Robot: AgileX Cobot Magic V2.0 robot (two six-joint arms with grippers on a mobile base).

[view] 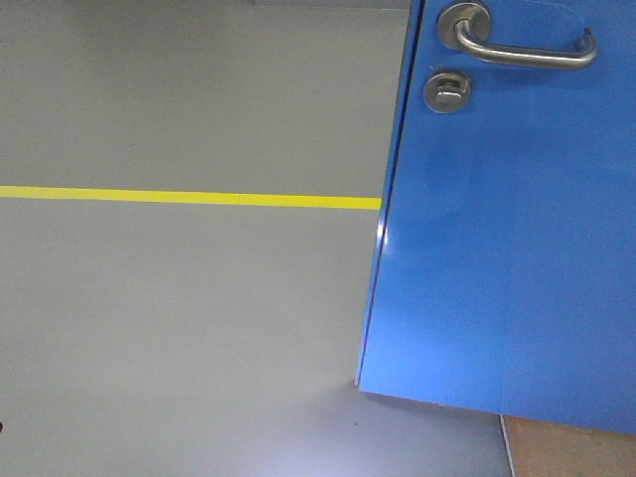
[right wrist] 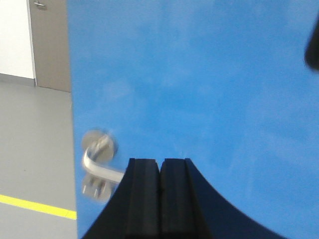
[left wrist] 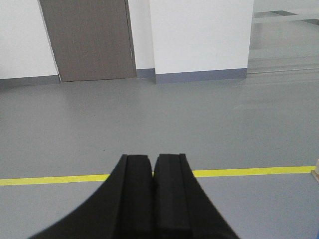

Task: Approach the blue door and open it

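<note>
One blue door (view: 507, 229) fills the front view from twelve to five o'clock, its free edge leaning toward six. On it sit one silver lever handle (view: 522, 45) at one o'clock and one round lock (view: 447, 91) just below. A single yellow floor line (view: 189, 197) runs from nine o'clock to the door's edge across the grey floor (view: 179, 328).

The left gripper (left wrist: 153, 172) has its two black fingers pressed together with nothing between them, facing open floor, one brown door (left wrist: 88, 40) at eleven o'clock and a white wall (left wrist: 202, 35).

The right gripper (right wrist: 160, 174) is likewise closed and empty, close before the blue panel, the handle at nine o'clock of it.
</note>
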